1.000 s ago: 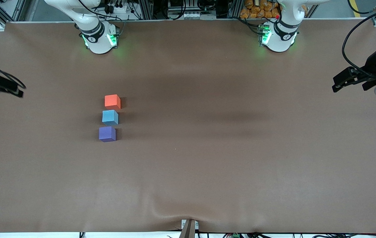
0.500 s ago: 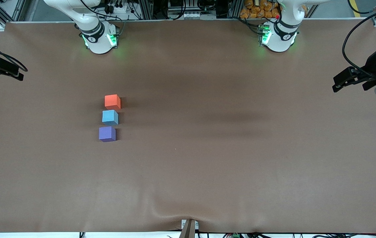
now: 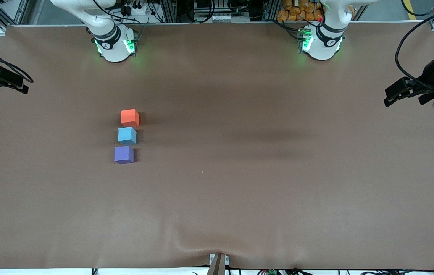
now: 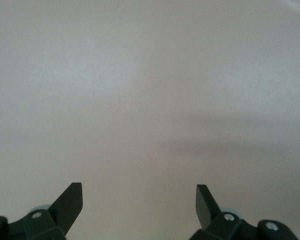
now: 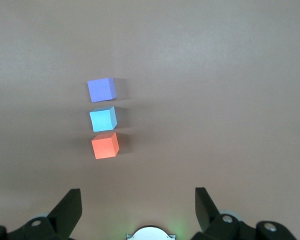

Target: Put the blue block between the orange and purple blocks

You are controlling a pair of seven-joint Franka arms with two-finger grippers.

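Sitting already between orange block (image 3: 129,117) and purple block (image 3: 123,154): blue block (image 3: 127,135) | right gripper (image 3: 1,82) nearer, spread, empty, at table edge | left gripper (image 3: 402,91) spread, waiting

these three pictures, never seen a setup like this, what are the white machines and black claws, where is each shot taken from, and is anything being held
The white machines are two robot arms bolted along one edge of a brown table. The wide picture comes from a high camera facing them. The other two come from cameras on the arms' wrists, so each shows its own gripper's two dark fingers at the frame's edge.

Three small cubes sit in a row toward the right arm's end: the orange block farthest from the front camera, the blue block in the middle, the purple block nearest.

The right gripper is open above the table's edge, looking at the cubes. The left gripper waits open over bare table at the left arm's end. Nothing is held.
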